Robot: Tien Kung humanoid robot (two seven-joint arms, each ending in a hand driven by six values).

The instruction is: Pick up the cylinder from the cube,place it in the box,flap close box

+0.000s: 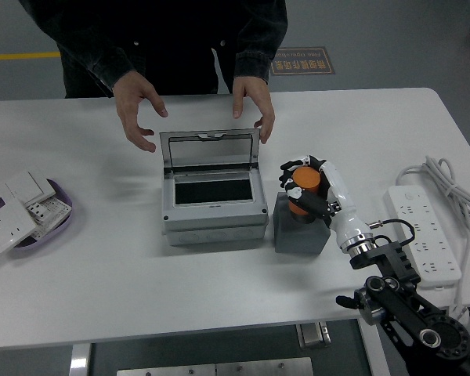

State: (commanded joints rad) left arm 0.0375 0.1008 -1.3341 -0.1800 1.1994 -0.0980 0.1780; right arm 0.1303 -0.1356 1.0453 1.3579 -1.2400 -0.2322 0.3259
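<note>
Right hand (309, 188) gripping cylinder (304, 190), person's hands (253, 106) flanking box (213, 200)

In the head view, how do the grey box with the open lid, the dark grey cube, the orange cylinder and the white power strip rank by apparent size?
Largest to smallest:
1. Grey box with open lid
2. White power strip and dark grey cube: different shapes, too unsure to rank
3. Orange cylinder, partly covered by the right hand

Orange cylinder (305, 189): short, upright or slightly tilted, sitting over the top of the cube; whether its base touches the cube cannot be told, fingers cover the lower edge. Cube (300, 228): dark grey, on the table just right of the box. Box (213, 203): grey, rectangular, dark open interior, clear flap lid (210, 150) raised upright at the back edge.
</note>
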